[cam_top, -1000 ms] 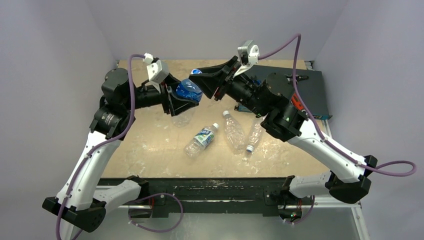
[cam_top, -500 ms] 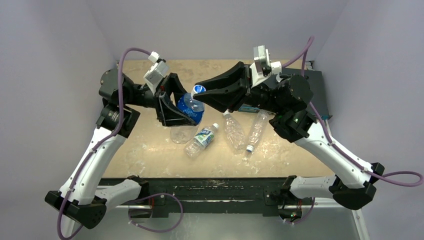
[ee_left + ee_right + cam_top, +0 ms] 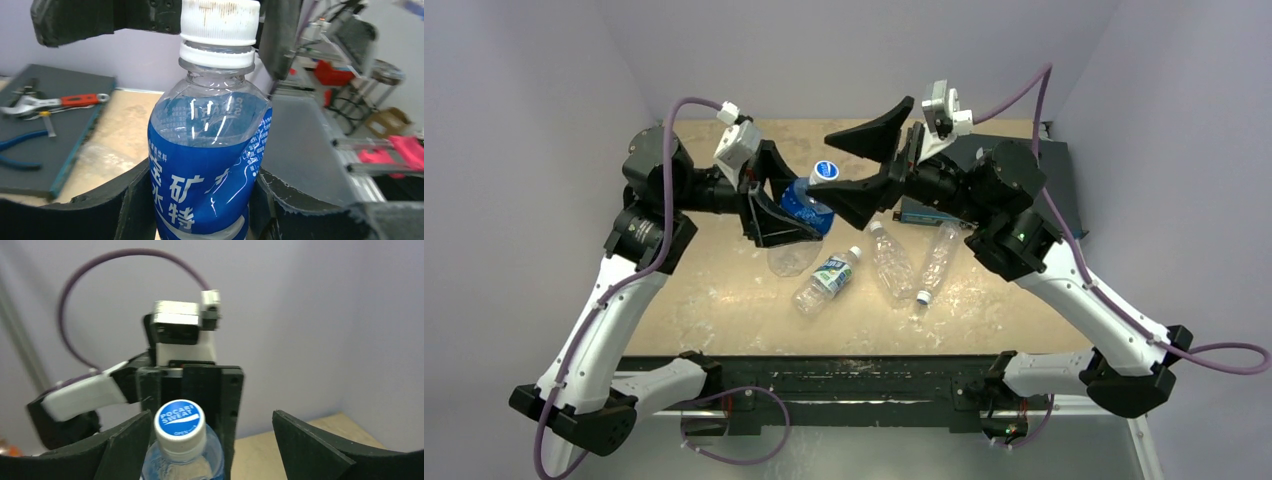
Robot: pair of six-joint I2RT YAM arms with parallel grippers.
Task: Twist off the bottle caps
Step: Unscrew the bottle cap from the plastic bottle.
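Blue-labelled bottle (image 3: 210, 165) – cap (image 3: 179, 421) aimed up between spread right gripper (image 3: 210, 416) – clamped by left gripper (image 3: 799, 212)

The blue-labelled clear plastic bottle (image 3: 210, 165) stands tilted over the back middle of the tan table (image 3: 714, 290), between the fingers of the left gripper (image 3: 796, 214); its round plastic cap (image 3: 825, 172) sits on top, inside the spread fingers of the right gripper (image 3: 822, 160); in front lie a green-labelled clear bottle (image 3: 827, 280) leftmost, an unlabelled crinkled bottle (image 3: 890, 262) beside it, and a second unlabelled bottle (image 3: 934, 262) rightmost; a dark flat mat (image 3: 70, 145) occupies the right back corner.

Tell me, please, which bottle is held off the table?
The blue-labelled bottle, clamped in the left gripper; the other three lie on the table.
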